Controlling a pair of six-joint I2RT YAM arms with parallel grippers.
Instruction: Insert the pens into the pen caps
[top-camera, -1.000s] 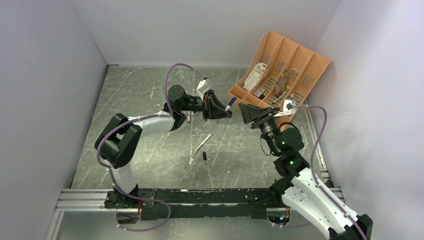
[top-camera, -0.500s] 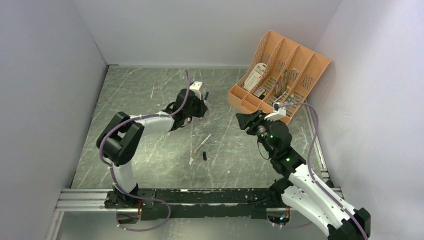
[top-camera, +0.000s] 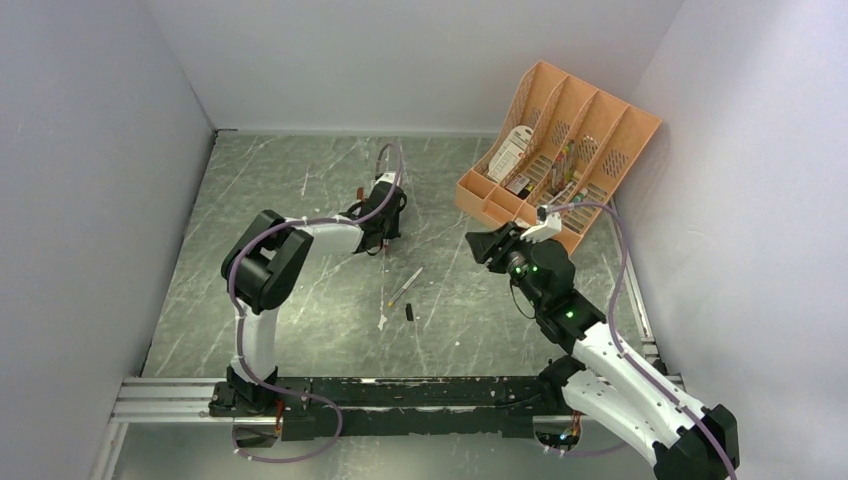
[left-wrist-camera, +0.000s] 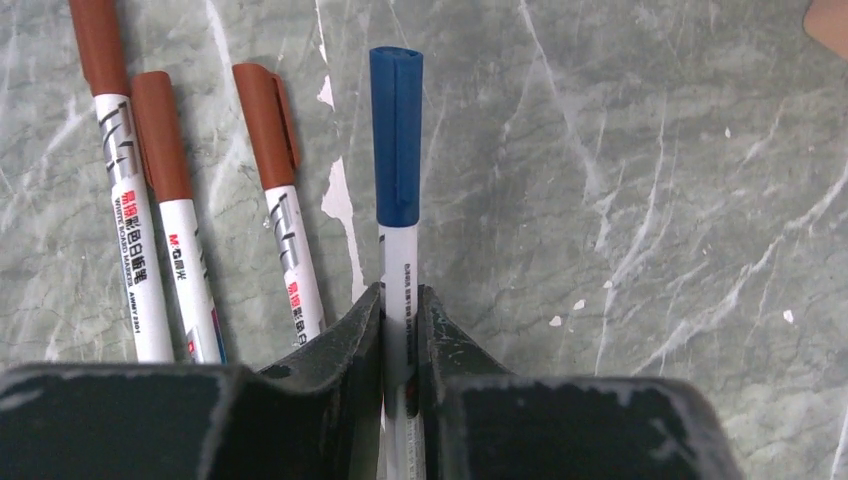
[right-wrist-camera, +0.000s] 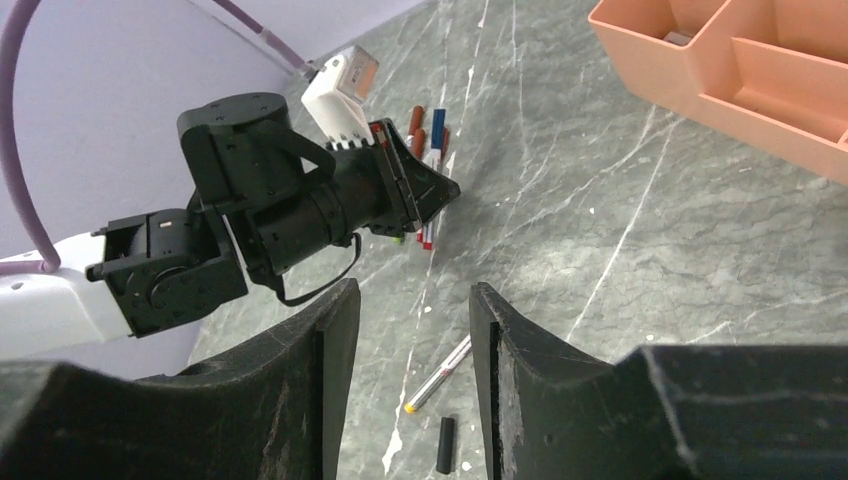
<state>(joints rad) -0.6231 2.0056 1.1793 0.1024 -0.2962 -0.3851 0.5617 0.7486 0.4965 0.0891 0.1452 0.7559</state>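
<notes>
My left gripper (left-wrist-camera: 400, 300) is shut on a white pen with a blue cap (left-wrist-camera: 397, 140), held low over the floor. Three capped pens with brown-red caps (left-wrist-camera: 265, 120) lie just left of it. In the top view the left gripper (top-camera: 385, 228) is at the back middle. An uncapped pen with an orange end (top-camera: 404, 287) and a black cap (top-camera: 410, 312) lie in the middle; both show in the right wrist view, the pen (right-wrist-camera: 440, 375) and the cap (right-wrist-camera: 445, 445). My right gripper (right-wrist-camera: 410, 310) is open and empty, above them.
An orange slotted organizer (top-camera: 560, 160) stands at the back right against the wall, its corner in the right wrist view (right-wrist-camera: 740, 70). Grey walls close in left, back and right. The left arm (right-wrist-camera: 250, 220) lies ahead of the right gripper.
The left gripper has swung left and down from near the organizer to the row of capped pens, carrying the blue-capped pen. The right gripper has moved lower, staying over about the same place.
</notes>
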